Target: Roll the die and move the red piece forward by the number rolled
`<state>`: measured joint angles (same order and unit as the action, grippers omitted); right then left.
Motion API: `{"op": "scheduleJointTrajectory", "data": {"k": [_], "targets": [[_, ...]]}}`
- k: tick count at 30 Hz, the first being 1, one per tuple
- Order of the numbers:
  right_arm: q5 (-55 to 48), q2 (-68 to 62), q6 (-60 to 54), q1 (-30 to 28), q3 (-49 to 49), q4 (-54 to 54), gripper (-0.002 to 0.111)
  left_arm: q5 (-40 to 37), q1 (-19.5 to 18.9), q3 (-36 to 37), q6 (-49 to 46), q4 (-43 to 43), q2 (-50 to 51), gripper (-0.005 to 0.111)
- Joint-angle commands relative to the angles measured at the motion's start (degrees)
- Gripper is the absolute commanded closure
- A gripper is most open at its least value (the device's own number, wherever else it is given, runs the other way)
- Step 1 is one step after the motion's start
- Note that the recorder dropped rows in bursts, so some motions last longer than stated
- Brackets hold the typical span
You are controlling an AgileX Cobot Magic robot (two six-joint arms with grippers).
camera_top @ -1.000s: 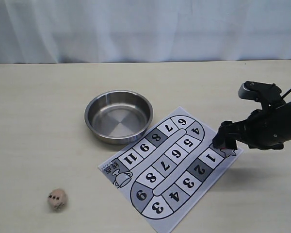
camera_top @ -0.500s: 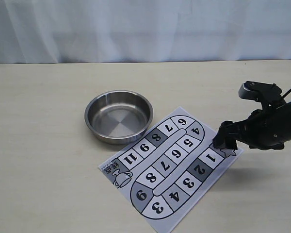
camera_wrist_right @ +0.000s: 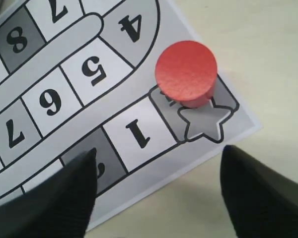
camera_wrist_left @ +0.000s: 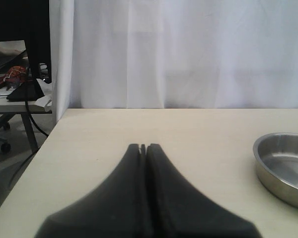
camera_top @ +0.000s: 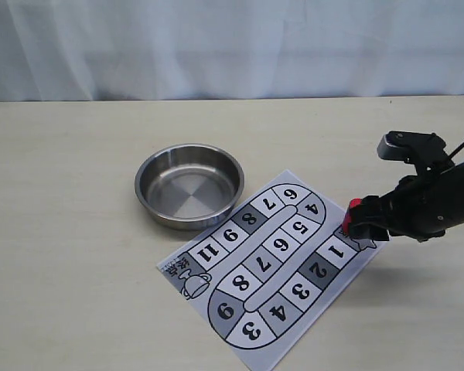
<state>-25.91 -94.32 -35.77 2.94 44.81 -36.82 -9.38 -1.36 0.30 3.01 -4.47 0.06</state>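
The red piece (camera_wrist_right: 186, 73) stands upright on the grey star square at one end of the numbered paper board (camera_wrist_right: 49, 99). My right gripper (camera_wrist_right: 159, 171) is open just short of it, with nothing between its fingers. In the exterior view the red piece (camera_top: 354, 208) shows at the left tip of the right gripper (camera_top: 363, 224), at the board's (camera_top: 216, 272) right corner. My left gripper (camera_wrist_left: 143, 147) is shut and empty above the table and does not appear in the exterior view. The die is out of view.
A steel bowl (camera_top: 149, 205) stands empty at the board's upper left, its rim close to the paper; the left wrist view shows the bowl (camera_wrist_left: 268, 144) too. A white curtain closes the far side of the table. The table's edge (camera_wrist_left: 39, 148) lies beside the left gripper.
The die that lay at the front left a second ago is gone from view. The right gripper has closed partway, so more of the red piece shows.
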Motion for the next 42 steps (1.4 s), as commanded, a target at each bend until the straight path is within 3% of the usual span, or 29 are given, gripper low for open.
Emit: {"op": "scheduleJointTrajectory", "data": {"k": [1,6,11,22,35,42], "targets": [[-2.1,1.4,-1.3,-0.1,0.6,0.5,0.060,0.7,0.0,-0.3,0.0,0.1,-0.1,0.107],[-9.1,3.5,-3.2,-0.1,3.3,-1.3,0.088,0.7,0.0,-0.3,0.0,0.3,-0.1,0.107],[-11.4,5.6,-7.9,3.7,4.2,-4.5,0.103,0.7,0.0,-0.3,0.0,0.3,-0.1,0.107],[-6.4,2.5,-8.8,24.7,5.1,-4.3,0.104,0.7,0.0,-0.3,0.0,0.3,-0.1,0.107],[-5.4,-8.2,-10.4,41.9,15.5,-4.7,0.104,0.7,0.0,-0.3,0.0,0.1,-0.1,0.107],[-3.7,-16.3,-13.3,48.1,21.6,-4.7,0.104,0.7,0.0,-0.3,0.0,0.1,-0.1,0.107]]}}
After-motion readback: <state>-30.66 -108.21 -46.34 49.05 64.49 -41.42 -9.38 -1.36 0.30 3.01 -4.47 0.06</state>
